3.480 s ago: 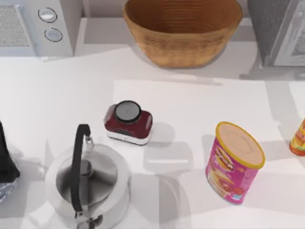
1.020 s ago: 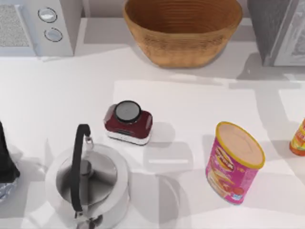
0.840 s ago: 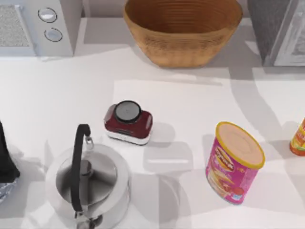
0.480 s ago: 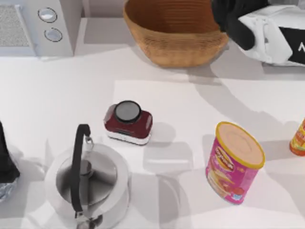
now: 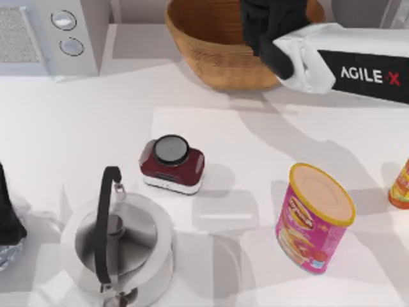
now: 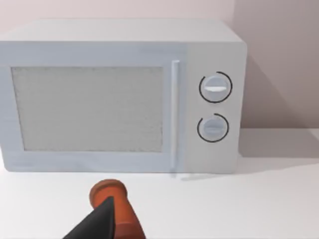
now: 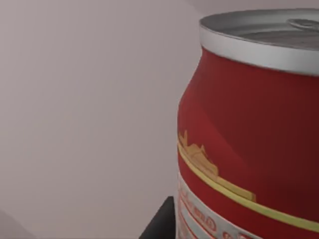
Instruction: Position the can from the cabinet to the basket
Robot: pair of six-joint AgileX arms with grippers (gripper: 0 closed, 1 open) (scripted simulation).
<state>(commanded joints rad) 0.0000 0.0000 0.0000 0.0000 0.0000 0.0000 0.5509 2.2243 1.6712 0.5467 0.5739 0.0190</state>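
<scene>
Our right gripper (image 5: 271,25) holds the slim red drink can with silver top (image 7: 249,134) over the tan woven wicker basket (image 5: 211,51) at the far side; its white forearm reads "AGILE X"

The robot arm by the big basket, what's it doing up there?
The right arm has reached across from the right side of the table, and its gripper is over the woven basket at the back. The right wrist view shows the red can with its silver top right up close, so it looks held in that gripper, about to go into the basket. The left arm sits parked at the table's left edge, near the kettle.
</scene>
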